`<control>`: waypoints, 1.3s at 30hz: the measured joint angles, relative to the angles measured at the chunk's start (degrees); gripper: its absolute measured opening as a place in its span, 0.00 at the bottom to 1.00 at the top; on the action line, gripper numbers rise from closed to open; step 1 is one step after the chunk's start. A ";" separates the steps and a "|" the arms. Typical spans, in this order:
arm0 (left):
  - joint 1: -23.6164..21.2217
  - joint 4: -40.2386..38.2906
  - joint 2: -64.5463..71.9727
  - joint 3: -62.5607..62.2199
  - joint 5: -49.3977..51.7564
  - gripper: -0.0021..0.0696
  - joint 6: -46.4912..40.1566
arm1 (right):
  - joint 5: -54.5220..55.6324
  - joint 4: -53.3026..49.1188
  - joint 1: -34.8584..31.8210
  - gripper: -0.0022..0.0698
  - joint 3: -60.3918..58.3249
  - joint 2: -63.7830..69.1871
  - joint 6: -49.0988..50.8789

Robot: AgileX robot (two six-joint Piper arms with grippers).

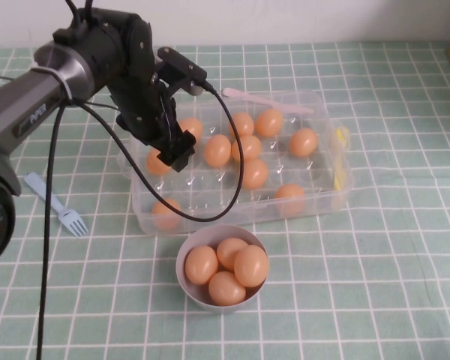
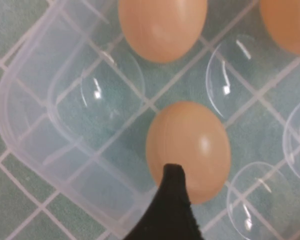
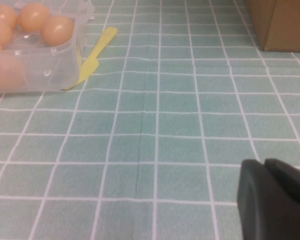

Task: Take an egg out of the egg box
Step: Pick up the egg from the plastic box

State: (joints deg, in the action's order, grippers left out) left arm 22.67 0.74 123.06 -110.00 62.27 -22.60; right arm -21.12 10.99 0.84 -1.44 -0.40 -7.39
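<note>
The clear egg box [image 1: 326, 112] sits mid-table with several orange-tan eggs in its cups. My left gripper [image 1: 176, 154] is open and reaches down into the box's left end, just over one egg [image 1: 157, 163]. In the left wrist view that egg [image 2: 195, 145] lies in its cup with one black fingertip [image 2: 172, 175] against its near side; the other finger is out of frame. The box wall [image 2: 20, 135] curves beside it. My right gripper [image 3: 267, 172] is shut and empty, low over the bare table to the right of the box [image 3: 40, 70], outside the high view.
A grey bowl [image 1: 186, 281] holding several eggs stands just in front of the box. A blue plastic fork [image 1: 60, 206] lies to the left. A pink strip [image 1: 266, 100] lies on the box's far rim, a yellow plastic knife at its right. A cardboard box [image 3: 282, 22] stands far right.
</note>
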 joint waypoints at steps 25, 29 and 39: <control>0.00 3.47 4.36 0.00 -4.56 0.81 0.09 | 0.00 0.00 0.00 0.01 0.00 -0.09 0.00; 0.00 3.54 4.36 0.00 -5.64 0.79 0.09 | 0.00 0.00 0.00 0.01 0.00 -0.09 0.00; 0.00 3.84 4.55 0.00 -5.97 0.65 0.42 | 0.00 0.00 0.00 0.01 0.00 -0.09 0.00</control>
State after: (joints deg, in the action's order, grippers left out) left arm 22.67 4.58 127.61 -110.00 56.30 -22.18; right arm -21.12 10.99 0.84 -1.44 -0.49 -7.39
